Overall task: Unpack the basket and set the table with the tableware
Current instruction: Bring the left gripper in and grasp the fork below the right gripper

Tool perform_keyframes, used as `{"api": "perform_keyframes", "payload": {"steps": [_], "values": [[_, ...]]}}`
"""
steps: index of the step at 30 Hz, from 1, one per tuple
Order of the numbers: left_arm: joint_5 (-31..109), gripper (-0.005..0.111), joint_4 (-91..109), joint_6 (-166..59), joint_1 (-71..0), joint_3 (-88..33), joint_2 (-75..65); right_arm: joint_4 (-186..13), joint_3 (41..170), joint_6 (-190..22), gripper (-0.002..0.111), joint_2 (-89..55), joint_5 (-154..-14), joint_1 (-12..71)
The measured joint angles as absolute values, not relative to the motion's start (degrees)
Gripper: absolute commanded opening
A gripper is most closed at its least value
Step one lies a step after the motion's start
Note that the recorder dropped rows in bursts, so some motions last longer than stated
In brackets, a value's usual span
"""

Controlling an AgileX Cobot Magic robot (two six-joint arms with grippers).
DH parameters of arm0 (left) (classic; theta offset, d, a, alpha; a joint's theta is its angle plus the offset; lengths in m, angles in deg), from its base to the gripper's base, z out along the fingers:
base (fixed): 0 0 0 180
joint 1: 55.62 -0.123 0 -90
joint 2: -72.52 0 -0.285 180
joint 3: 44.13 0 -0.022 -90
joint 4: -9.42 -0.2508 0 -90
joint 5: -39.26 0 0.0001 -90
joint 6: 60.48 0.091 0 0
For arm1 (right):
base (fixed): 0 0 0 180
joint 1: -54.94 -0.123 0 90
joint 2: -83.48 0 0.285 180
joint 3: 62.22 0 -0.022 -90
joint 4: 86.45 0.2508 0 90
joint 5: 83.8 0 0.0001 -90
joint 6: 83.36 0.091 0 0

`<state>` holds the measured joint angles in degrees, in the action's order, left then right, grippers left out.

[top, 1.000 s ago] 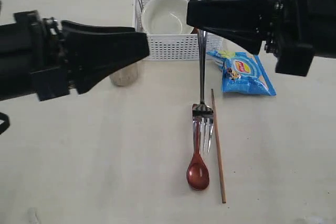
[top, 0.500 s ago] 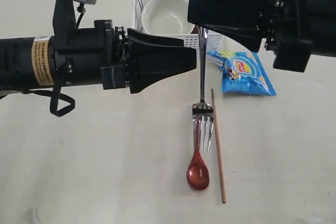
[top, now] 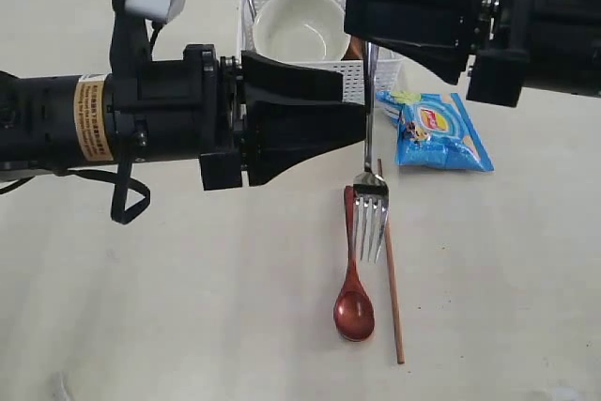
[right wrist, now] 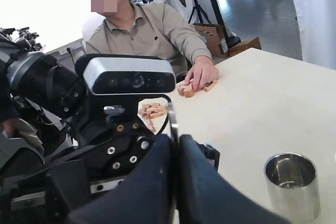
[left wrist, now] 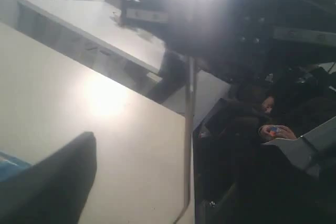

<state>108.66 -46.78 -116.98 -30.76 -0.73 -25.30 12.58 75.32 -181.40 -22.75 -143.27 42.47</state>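
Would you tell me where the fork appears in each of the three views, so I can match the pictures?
Exterior view: the fork hangs upright just right of centre, tines down.
Left wrist view: its handle is the thin steel bar in mid-frame.
Right wrist view: only a sliver of handle shows between the dark fingers.
Shared landmark: the right gripper, which holds the fork in all three.

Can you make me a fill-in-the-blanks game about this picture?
The right gripper holds a steel ___ by its handle.
The cream bowl sits inside the white ___.
The chip bag is coloured ___.
Beside the wooden spoon lies one thin ___.
Missing words: fork; basket; blue; chopstick.
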Motion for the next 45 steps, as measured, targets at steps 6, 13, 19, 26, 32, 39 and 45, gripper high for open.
{"api": "perform_keyframes", "payload": {"steps": [6,13,19,26,32,39,45], "values": [[108.66,0.068,-45.91,-116.49,-29.35,-3.37,-25.30,12.58,75.32,-180.52,0.000,-22.75,-143.01,42.47],[108.76,0.052,-45.30,-118.88,-29.35,-5.66,-25.31,12.58,75.32,-180.41,0.000,-22.75,-143.01,42.47],[105.61,0.055,-45.16,-119.50,-25.93,-7.22,-25.31,12.58,75.32,-180.32,0.000,-22.75,-143.12,42.47],[102.33,0.041,-45.16,-119.50,-23.70,-8.43,-25.31,12.67,75.32,-179.72,0.000,-22.75,-143.36,42.47],[96.90,0.023,-45.30,-120.40,-23.70,-8.43,-25.41,12.67,75.32,-179.50,0.000,-22.75,-143.36,42.47],[96.25,0.023,-45.55,-121.43,-23.70,-8.43,-25.41,12.67,75.32,-179.50,0.000,-22.64,-143.36,42.47],[95.88,0.023,-46.51,-121.85,-23.70,-8.43,-25.41,12.67,75.32,-179.50,0.000,-22.64,-141.53,42.47]]}}
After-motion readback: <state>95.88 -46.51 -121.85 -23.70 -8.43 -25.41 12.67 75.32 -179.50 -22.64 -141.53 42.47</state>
